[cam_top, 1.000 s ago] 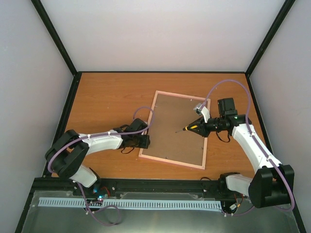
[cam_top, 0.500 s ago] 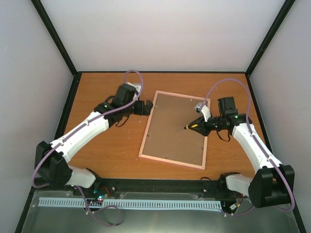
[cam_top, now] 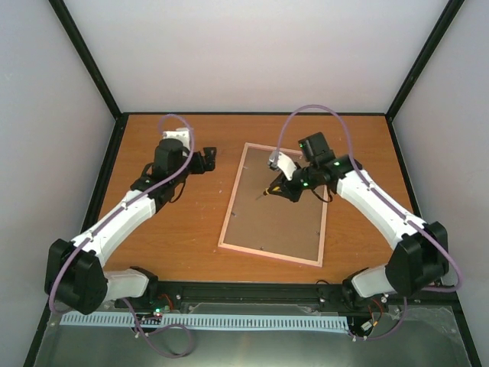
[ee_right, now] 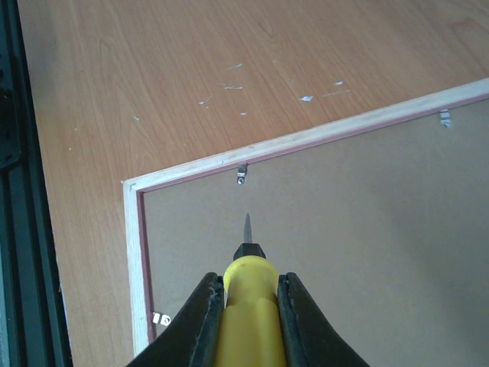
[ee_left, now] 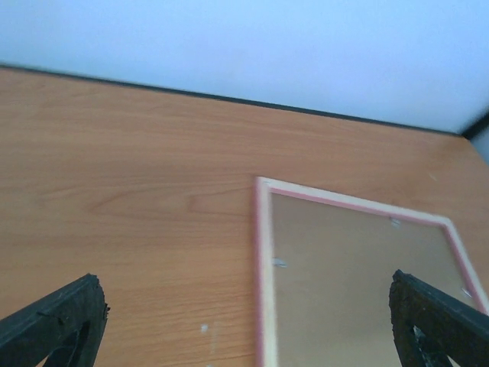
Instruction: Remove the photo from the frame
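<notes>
Above frame (ee_right: 138, 252): right tool (ee_right: 250, 280) clamps screwdriver (ee_right: 246, 329) (yellow handle).

Robot lab cell, plain white walls (cam_top: 252, 46), blk corner struts (cam_top: 85, 57), wood-grain tabletop (cam_top: 183, 229)

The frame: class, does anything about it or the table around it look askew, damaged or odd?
The frame lies face down, turned askew to the table edges. Small white flecks mark the wood beyond its corner. No damage shows; metal clips hold the backing board in.
</notes>
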